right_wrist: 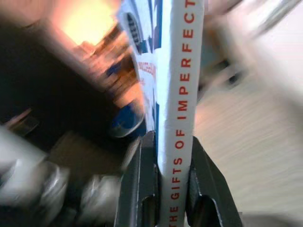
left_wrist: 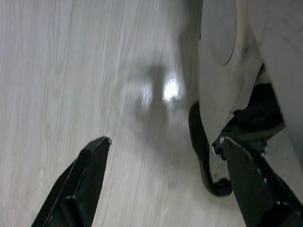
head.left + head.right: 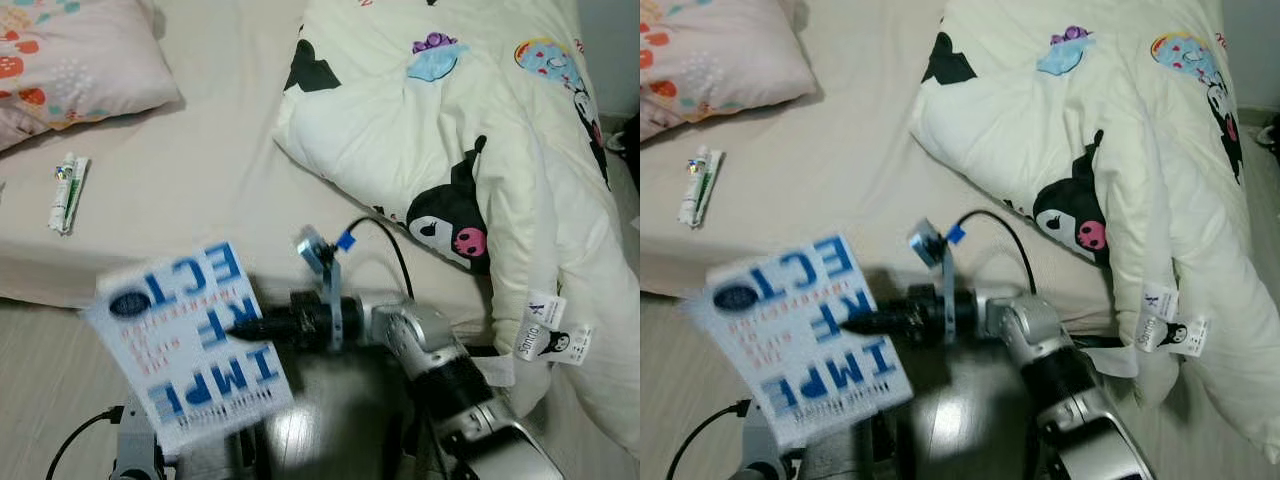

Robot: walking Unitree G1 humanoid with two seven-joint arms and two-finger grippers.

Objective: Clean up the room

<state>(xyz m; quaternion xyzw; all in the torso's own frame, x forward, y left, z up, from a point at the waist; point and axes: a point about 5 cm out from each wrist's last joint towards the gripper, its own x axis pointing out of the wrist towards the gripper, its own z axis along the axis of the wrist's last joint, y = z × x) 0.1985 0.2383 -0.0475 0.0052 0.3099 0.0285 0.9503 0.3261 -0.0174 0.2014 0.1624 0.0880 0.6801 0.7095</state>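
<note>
Bedroom, beige mattress (image 3: 200,170) over pale wood floor (image 2: 71,71). Far left: floral pillow (image 3: 70,60), two small tubes (image 3: 67,193) lying on sheet. Left gripper (image 2: 161,179) hangs low over floor, fingers spread, nothing in them. Near centre: white-and-blue book (image 3: 190,340) off the bed, right gripper (image 1: 165,179) clenched on its spine. Right: cartoon-print duvet (image 3: 470,130) bunched up.

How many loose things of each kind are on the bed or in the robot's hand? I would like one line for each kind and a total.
Book, clamped in the right hand: 1
Tubes on the sheet: 2
Pillow: 1
Quilt with cartoon print: 1
Total: 5
</note>
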